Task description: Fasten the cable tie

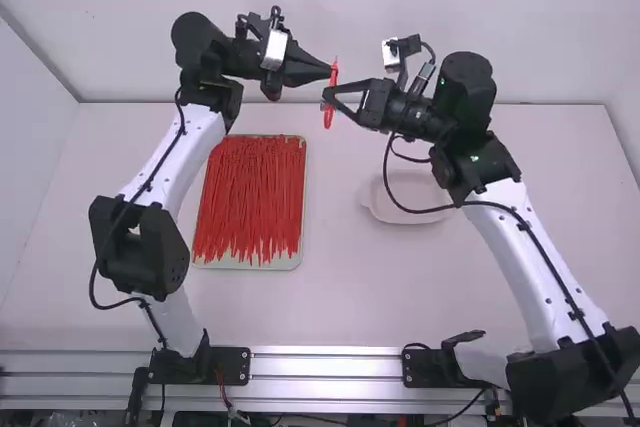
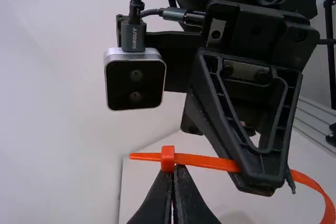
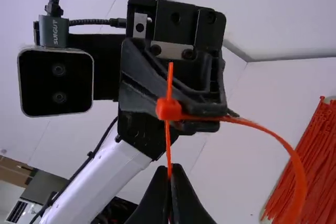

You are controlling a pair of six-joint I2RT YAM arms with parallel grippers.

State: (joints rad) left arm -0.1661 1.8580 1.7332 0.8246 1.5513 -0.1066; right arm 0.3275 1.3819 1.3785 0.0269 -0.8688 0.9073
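Two claws are meeting in mid-air in the upper middle of the high view, above the white counter [image 1: 350, 277], and sharing one red cable tie [image 3: 169, 140] between them. The left claw [image 2: 172, 187] is pressing its fingers together on the tie right at its square head [image 2: 167, 157]. The right claw [image 3: 169, 182] is pinching the strap just beside that head, its fingers squeezed equally tight. A short end [image 2: 137, 156] is sticking out past the head on the far side, and the rest of the strap is bowing away in a wide loop [image 3: 291, 166]. From this, the threading step seems to be in hand or only just made, and the cinching is not yet done. The next move is likely calling for the left claw to be holding the head steady while the strap is being drawn further through in line with the slot, shrinking the loop. A sideways pull risks bending or jamming the strap. Lower left of the claws in the high view, a tray [image 1: 245, 265] of spare red ties [image 1: 250, 197] is lying on the counter, and a white dish [image 1: 405, 209] is sitting lower right of them.
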